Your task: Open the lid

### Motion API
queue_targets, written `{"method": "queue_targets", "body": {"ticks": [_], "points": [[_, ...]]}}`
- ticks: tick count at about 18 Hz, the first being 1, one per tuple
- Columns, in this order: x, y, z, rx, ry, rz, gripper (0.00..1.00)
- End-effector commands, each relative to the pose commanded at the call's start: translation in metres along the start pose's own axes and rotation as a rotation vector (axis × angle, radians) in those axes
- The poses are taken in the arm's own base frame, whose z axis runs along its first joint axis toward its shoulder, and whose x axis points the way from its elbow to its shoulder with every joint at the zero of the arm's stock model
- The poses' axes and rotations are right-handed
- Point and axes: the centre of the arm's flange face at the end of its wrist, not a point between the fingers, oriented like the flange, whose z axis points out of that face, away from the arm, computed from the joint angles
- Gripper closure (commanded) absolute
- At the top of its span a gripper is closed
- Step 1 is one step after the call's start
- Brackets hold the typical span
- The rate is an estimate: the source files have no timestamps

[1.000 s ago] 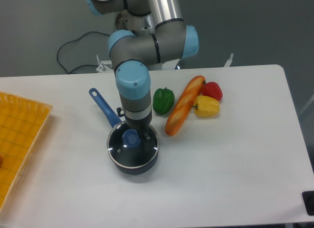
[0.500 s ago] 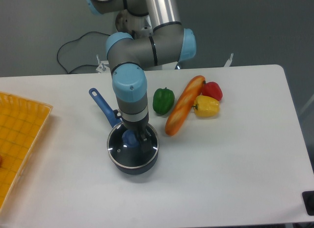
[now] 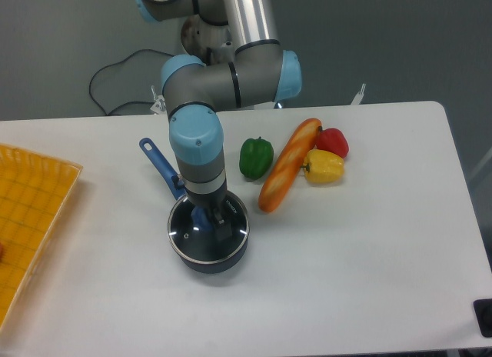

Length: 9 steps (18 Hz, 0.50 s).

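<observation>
The round glass lid with a metal rim (image 3: 184,235) sits flat on a small dark-blue saucepan (image 3: 223,262), which stands on the white counter (image 3: 369,241). At the lid's centre is its blue knob (image 3: 202,216), only partly visible. The two-finger gripper (image 3: 212,221) is down on top of the lid at the knob, with one dark finger (image 3: 224,228) showing just right of the knob; its fingers appear to bracket the knob, but whether they are pressed closed on it cannot be told, since the wrist hides most of the contact. The grey arm with light-blue joint caps (image 3: 196,145) rises straight up from the saucepan and bends away toward the back of the counter.

The saucepan's long blue handle (image 3: 159,166) points up and to the left of the saucepan. To the right of and behind the saucepan lies a green bell pepper (image 3: 256,157), then a long orange bread loaf (image 3: 288,165) lying diagonally, with a yellow bell pepper (image 3: 324,166) and a red bell pepper (image 3: 332,142) just beyond it. Far left of the saucepan, an orange-yellow gridded tray (image 3: 27,211) lies at the counter's edge.
</observation>
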Motion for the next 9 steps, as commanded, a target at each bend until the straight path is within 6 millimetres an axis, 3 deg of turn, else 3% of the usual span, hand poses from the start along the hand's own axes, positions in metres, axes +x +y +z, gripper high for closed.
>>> {"method": "queue_targets", "body": {"ticks": [9], "points": [[0.0014, -0.0052, 0.0030, -0.002, 0.004, 0.009, 0.40]]}}
